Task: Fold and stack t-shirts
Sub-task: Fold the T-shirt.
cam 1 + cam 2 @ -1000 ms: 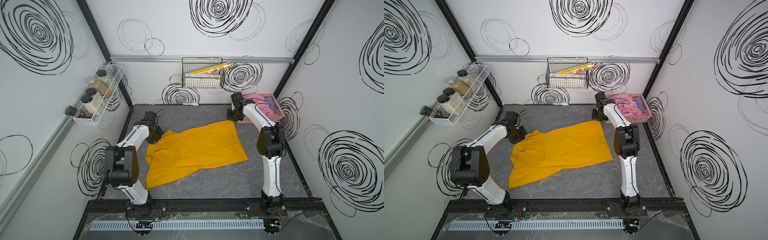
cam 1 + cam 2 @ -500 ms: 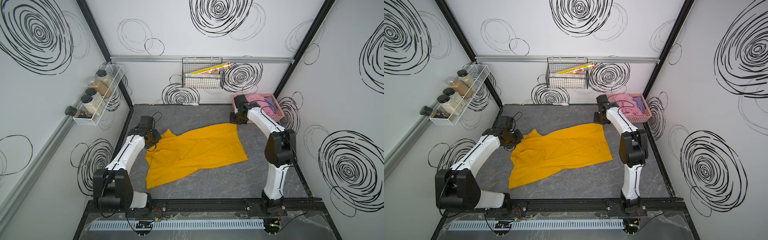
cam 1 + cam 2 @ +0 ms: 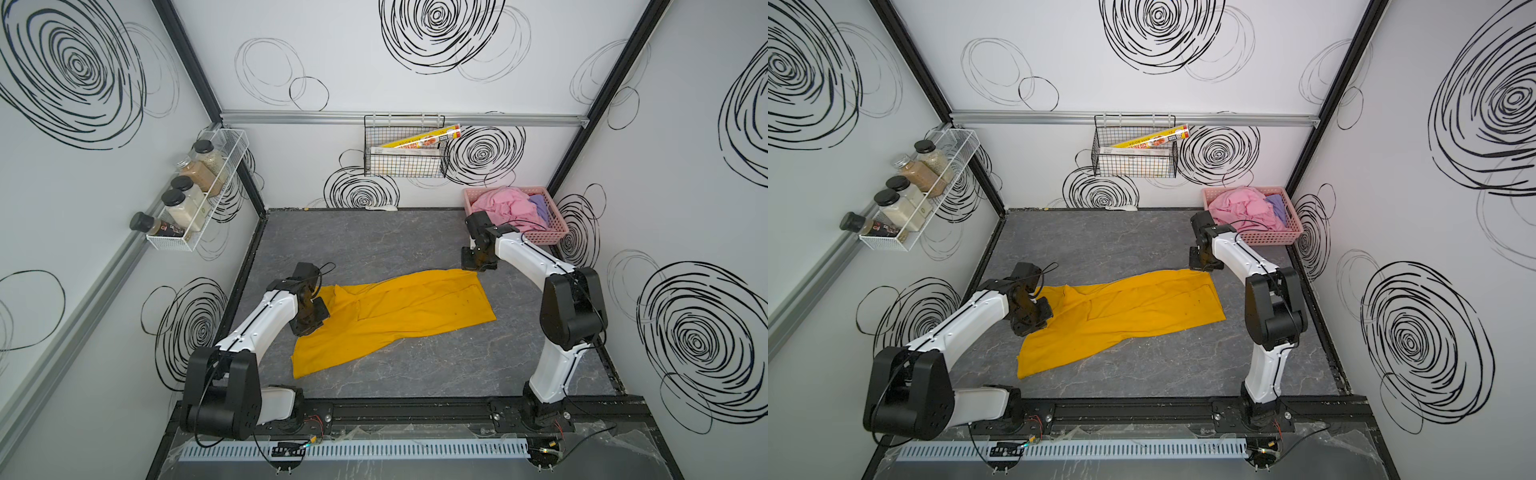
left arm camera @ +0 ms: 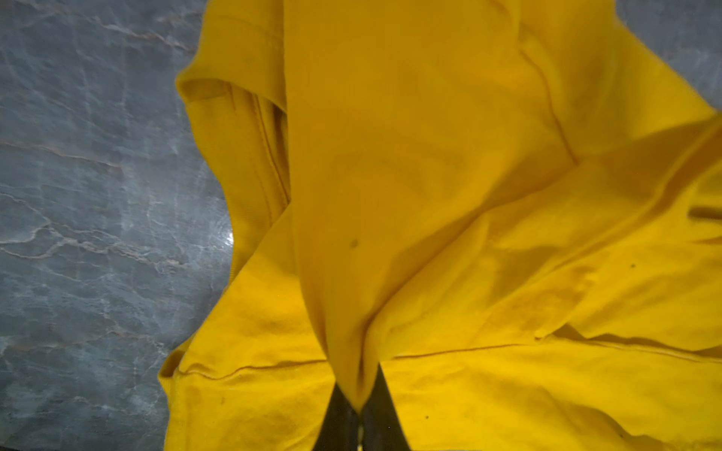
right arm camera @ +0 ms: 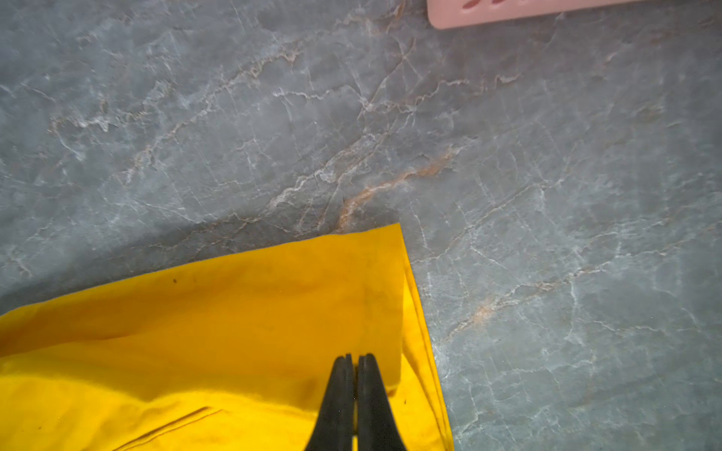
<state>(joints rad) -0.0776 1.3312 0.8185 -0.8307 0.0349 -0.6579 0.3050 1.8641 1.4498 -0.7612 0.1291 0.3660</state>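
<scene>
Swirl-marked white walls (image 3: 436, 95) enclose a grey marbled desk (image 3: 374, 245). Spread mid-desk lies the yellow shirt (image 3: 399, 316); the left hand (image 4: 357, 398) pinches its sleeve end, the right hand (image 5: 354, 371) pinches its opposite far corner. Beyond that corner, a basket (image 3: 548, 237) holds the pink shirt (image 3: 505, 205) and purple shirt (image 3: 540, 205).

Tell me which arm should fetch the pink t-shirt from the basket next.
Probably the right: the right hand is close to the pink basket holding the pink t-shirt, while the left hand is across the table. Both first must release the yellow t-shirt.
</scene>
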